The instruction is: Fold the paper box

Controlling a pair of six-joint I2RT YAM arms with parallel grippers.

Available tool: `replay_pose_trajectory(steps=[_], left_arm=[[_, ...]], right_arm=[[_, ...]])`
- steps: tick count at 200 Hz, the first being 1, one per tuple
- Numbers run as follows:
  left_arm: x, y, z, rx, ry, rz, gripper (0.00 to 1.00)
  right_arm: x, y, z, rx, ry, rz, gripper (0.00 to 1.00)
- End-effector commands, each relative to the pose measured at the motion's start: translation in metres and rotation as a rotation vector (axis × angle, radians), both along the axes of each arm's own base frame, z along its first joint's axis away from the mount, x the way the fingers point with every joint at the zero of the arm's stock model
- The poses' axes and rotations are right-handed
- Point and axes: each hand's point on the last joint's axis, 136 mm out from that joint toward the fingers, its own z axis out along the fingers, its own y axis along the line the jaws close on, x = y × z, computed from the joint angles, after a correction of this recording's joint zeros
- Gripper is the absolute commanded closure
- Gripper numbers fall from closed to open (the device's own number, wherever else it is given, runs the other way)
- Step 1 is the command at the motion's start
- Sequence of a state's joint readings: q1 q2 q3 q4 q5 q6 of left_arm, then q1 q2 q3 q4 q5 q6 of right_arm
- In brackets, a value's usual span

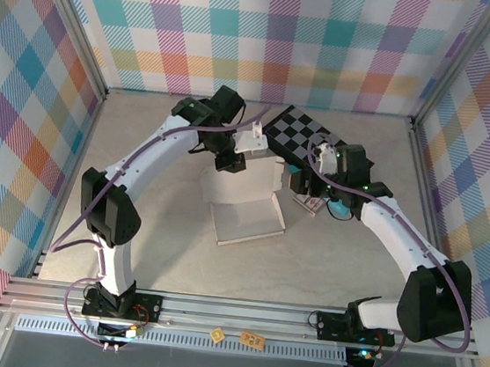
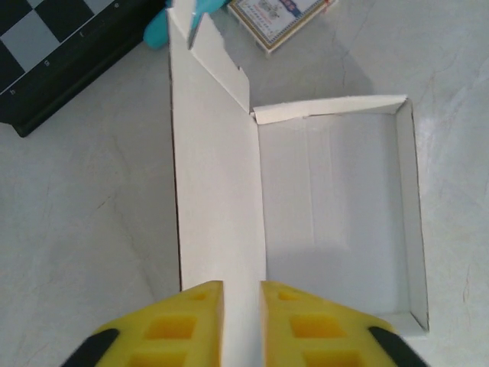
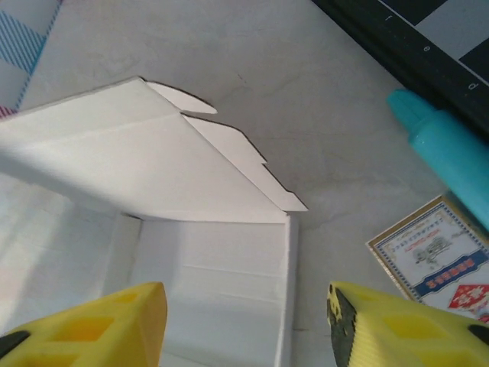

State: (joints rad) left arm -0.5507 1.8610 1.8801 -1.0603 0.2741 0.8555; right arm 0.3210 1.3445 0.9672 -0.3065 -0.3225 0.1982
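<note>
With jaws slightly open, the left gripper [image 2: 242, 302] hovers empty above the raised lid of the paper box [image 2: 336, 206], whose long edge runs toward the right gripper [image 3: 244, 321], jaws released.

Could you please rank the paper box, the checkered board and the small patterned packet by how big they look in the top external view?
1. paper box, largest.
2. checkered board, though the right arm hides part of it, so this ranking is unsure.
3. patterned packet, clearly smallest.
</note>
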Motion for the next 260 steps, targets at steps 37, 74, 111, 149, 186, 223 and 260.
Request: replay_pose_trajectory(steps=[37,74,111,149,186,223,260], left_arm=[[0.041,0.005,0.080,-0.298,-0.294,0.411,0.34],[0.016,0.052,0.075,-0.313,-0.139,0.750,0.41],[-0.051,0.101,0.036,-0.368,0.031,0.948,0.45],[-0.075,0.115,-0.020,-0.414,0.191,1.004,0.44],[-0.052,0.124,-0.048,-0.400,0.182,1.009,0.44],[-0.036,0.113,-0.067,-0.375,0.186,0.941,0.48],[-0.028,0.108,-0.082,-0.388,0.178,0.915,0.52]], right_arm=[[0.014,0.016,0.003,-0.052,-0.195,0.211,0.36],[0.019,0.028,-0.003,-0.060,-0.188,0.358,0.35],[0.024,0.032,-0.013,-0.045,-0.114,0.431,0.35],[0.013,0.041,-0.021,0.003,-0.112,0.533,0.38],[0.023,0.038,-0.036,-0.041,-0.119,0.522,0.40],[0.033,0.039,-0.042,-0.045,-0.118,0.511,0.42],[0.036,0.041,-0.045,-0.038,-0.119,0.509,0.44]])
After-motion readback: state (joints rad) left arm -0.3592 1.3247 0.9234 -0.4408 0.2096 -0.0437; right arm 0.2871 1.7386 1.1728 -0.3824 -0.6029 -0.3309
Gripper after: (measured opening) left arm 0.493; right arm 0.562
